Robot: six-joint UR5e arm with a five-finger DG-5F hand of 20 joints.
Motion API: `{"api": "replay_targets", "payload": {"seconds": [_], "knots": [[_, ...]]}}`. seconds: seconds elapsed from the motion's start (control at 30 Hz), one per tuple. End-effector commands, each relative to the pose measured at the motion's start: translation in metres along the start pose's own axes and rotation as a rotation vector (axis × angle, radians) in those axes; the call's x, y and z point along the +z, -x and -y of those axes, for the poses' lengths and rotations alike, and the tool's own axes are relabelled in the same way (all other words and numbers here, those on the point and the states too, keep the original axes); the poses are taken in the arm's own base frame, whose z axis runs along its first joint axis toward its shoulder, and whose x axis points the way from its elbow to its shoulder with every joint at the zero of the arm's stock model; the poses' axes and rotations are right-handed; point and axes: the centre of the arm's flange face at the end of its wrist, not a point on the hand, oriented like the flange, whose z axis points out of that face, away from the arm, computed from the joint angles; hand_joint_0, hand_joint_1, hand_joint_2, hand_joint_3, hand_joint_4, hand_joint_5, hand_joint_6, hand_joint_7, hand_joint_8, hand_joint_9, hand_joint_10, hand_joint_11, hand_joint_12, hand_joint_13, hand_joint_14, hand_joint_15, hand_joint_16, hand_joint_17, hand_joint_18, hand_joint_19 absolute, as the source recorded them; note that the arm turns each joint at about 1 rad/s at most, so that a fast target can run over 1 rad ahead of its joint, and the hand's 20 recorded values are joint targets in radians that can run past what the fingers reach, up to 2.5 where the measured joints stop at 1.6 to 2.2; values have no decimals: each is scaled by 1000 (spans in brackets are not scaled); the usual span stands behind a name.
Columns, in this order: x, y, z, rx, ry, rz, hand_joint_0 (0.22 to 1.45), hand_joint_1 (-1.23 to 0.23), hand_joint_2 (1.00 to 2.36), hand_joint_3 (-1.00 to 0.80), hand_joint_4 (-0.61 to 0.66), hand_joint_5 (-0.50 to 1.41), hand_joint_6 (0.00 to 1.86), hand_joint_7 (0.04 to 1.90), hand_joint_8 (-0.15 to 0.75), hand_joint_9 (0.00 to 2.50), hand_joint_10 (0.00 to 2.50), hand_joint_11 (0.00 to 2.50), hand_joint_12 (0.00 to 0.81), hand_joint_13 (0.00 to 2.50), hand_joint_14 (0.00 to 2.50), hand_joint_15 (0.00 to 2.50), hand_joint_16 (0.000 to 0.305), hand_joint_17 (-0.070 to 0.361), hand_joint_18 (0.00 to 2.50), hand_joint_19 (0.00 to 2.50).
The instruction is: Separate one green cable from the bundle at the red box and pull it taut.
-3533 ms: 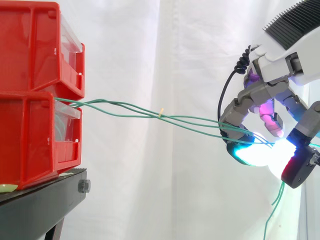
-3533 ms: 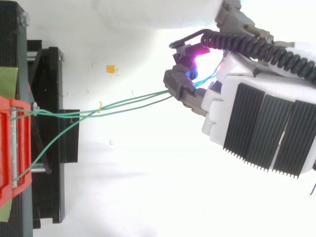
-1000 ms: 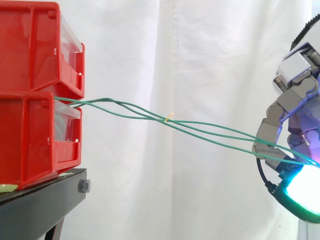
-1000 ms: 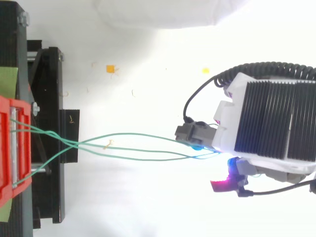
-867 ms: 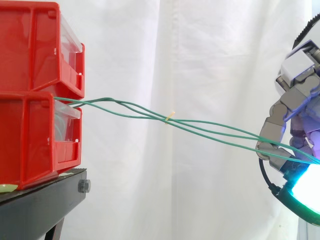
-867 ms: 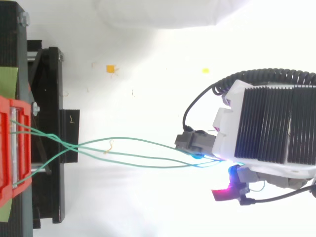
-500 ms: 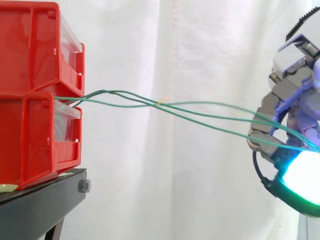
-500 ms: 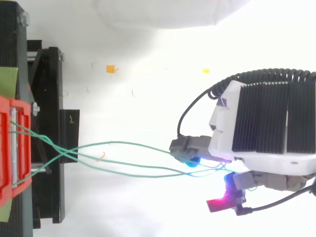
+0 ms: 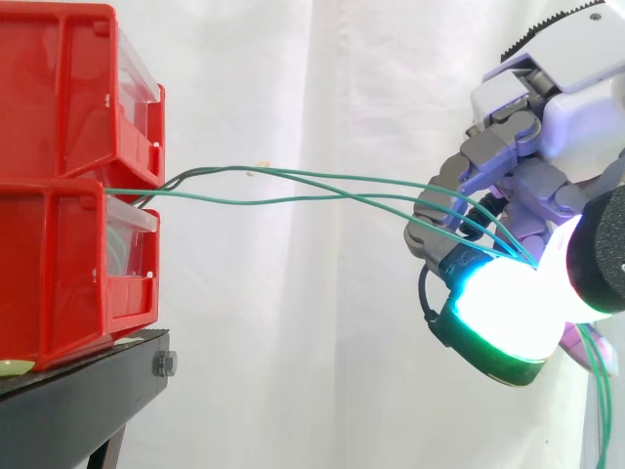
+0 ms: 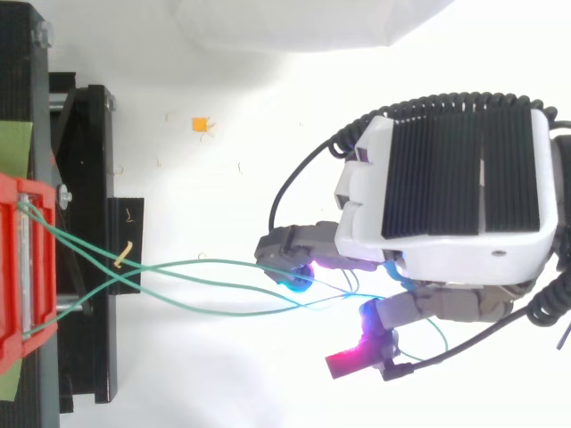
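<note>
Curled fingers (image 9: 451, 256) of the hand (image 9: 552, 191) clamp three green cables (image 9: 254, 201), which run in loose curves away from the fingers to the stacked red bins (image 9: 59, 264), well apart

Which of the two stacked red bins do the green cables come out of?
The lower red bin: the green cables leave over its top front edge, just beneath the upper bin, and run across to the hand.
</note>
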Motion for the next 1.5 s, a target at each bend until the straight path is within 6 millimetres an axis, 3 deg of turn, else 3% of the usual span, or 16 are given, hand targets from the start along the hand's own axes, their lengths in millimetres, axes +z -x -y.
{"api": "replay_targets", "payload": {"seconds": [0.0, 0.6, 0.87, 1.47], "knots": [[2, 3, 4, -8, 14, 10, 711, -711, 1012, -316, 72, 123, 504, 1318, 215, 1809, 9, 248, 408, 1170, 15, 532, 44, 99, 818, 607], [8, 15, 12, 15, 51, 75, 712, -711, 1012, -319, 79, 124, 504, 1316, 218, 1807, 9, 254, 411, 1171, 17, 533, 44, 98, 817, 600], [13, 20, 8, 169, 90, 117, 711, -710, 1013, -315, 78, 124, 504, 1311, 215, 1809, 11, 246, 410, 1169, 15, 533, 44, 98, 819, 600], [16, 22, 13, 266, 105, 136, 713, -709, 1012, -326, 72, 124, 504, 1317, 216, 1809, 9, 248, 409, 1172, 15, 533, 44, 98, 828, 607]]}}
